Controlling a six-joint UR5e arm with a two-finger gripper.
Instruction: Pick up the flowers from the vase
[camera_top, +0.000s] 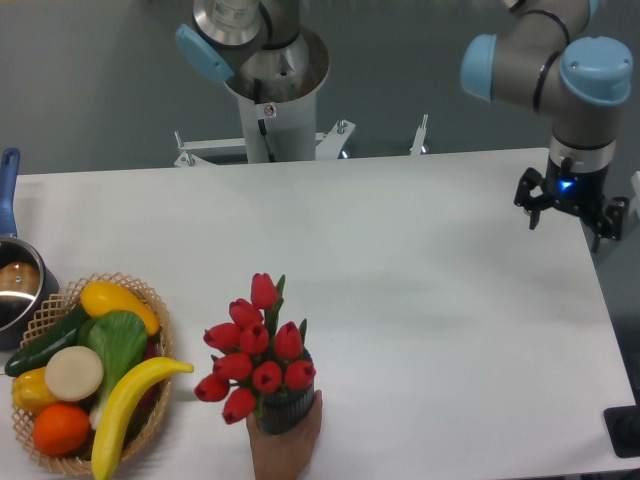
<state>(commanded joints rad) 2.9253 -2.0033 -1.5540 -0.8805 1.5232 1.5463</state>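
The flowers (255, 350), a bunch of red tulip buds with green leaves, stand in the dark grey vase (287, 410) near the table's front edge, left of centre. A human hand (285, 447) holds the vase from below. My gripper (568, 226) hangs far off at the table's right edge, near the back, well apart from the flowers. Its two fingers are spread open and hold nothing.
A woven basket (155, 300) of fruit and vegetables sits at the front left, close beside the flowers. A blue-handled metal pot (12, 285) is at the left edge. The arm's base (270, 110) stands behind the table.
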